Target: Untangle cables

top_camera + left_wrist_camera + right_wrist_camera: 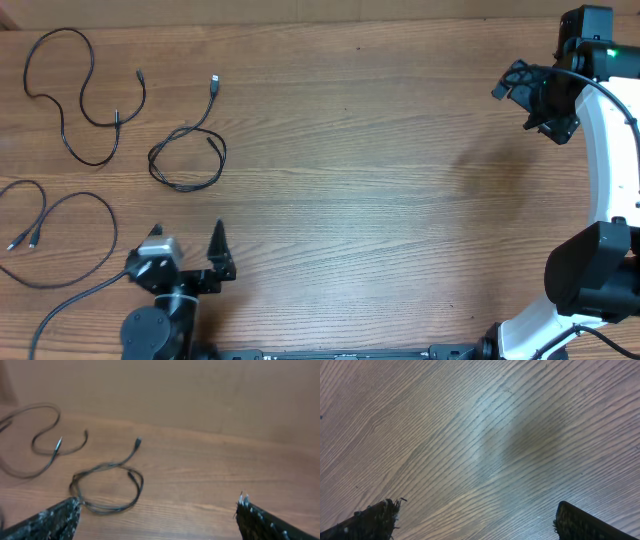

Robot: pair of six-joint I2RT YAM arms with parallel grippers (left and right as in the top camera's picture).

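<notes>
1. Overhead, the cables (95,163) lie just beyond the left claw (188,248), which gapes wide, empty.
2. Right claw (535,100), well away from it, likewise.
3. Best pinch one strand of the coiled cable (186,187) only.

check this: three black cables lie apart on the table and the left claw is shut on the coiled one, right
No: the left claw is open and empty; the coiled cable lies free on the table ahead of it, per the left wrist view.
</notes>
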